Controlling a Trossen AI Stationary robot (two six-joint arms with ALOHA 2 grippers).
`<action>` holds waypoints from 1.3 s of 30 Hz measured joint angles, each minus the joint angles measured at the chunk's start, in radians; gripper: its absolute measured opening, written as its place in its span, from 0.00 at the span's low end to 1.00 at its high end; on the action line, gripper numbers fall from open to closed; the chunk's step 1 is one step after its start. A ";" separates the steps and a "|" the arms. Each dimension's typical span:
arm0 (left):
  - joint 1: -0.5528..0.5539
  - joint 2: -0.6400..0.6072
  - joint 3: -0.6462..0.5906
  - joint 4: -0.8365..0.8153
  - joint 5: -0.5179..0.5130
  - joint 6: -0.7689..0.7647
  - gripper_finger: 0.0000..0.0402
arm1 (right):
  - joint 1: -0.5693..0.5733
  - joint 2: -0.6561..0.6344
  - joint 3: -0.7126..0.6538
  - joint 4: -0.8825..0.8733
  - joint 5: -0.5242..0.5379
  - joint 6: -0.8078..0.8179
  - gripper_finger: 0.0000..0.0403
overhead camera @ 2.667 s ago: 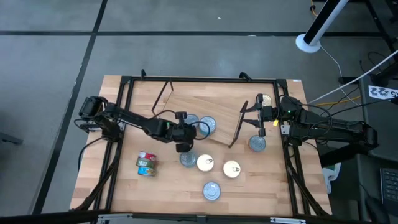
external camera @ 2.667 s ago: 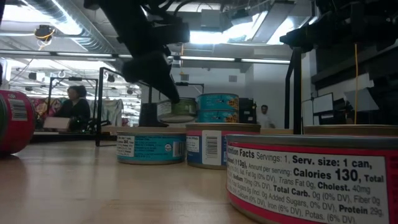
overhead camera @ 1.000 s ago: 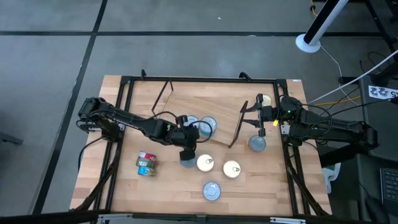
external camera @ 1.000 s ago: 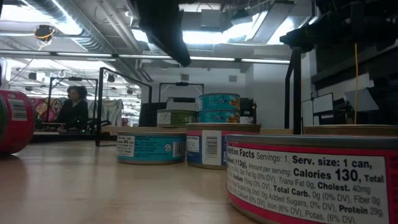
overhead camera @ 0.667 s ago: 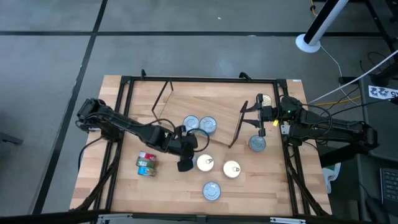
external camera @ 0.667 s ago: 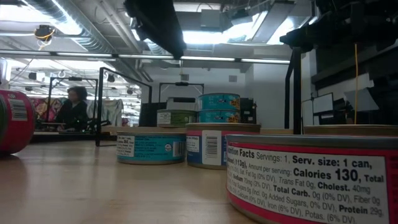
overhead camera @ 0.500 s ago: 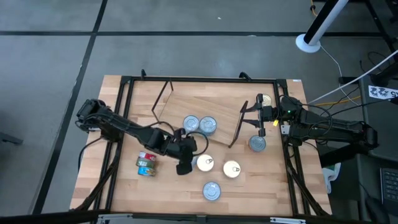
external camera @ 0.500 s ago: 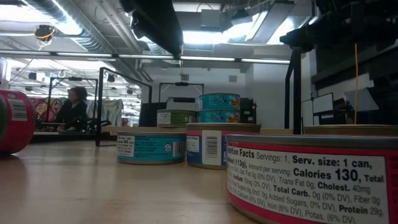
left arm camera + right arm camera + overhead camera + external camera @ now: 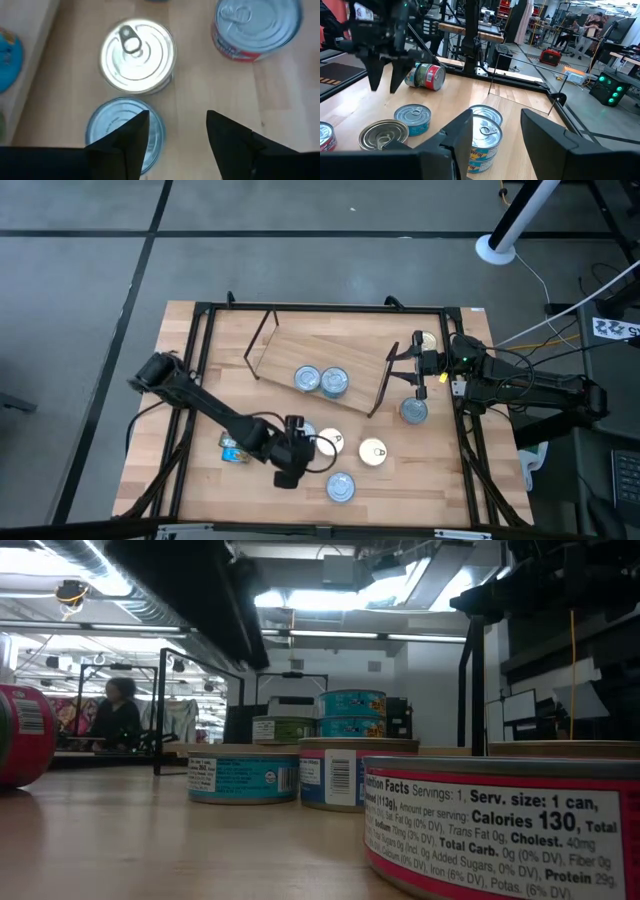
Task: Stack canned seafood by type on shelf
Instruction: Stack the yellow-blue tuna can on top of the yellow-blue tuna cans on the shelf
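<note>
The light-wood board shelf on thin black wire legs stands tilted in the rear middle of the wooden desk with black frame. A stack of two teal-labelled round tins and a single green-labelled tin stand side by side near its front edge, with free board behind them.

The left gripper hangs low over the front part of the desk, its fingers apart and empty. Just beside it lie a silver-lidded tin with blue label, a gold-lidded tin with ring pull and a red-labelled tin with silver lid, the first two close together and the third apart. A red, a green and a blue tin lying on their sides in a row rest near the left frame.

The right gripper waits at the right end of the shelf, fingers apart, above a silver-lidded tin.
</note>
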 joint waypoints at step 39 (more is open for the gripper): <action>0.007 0.174 -0.001 -0.006 -0.113 -0.052 0.21 | 0.000 0.000 0.000 -0.008 0.000 0.000 0.42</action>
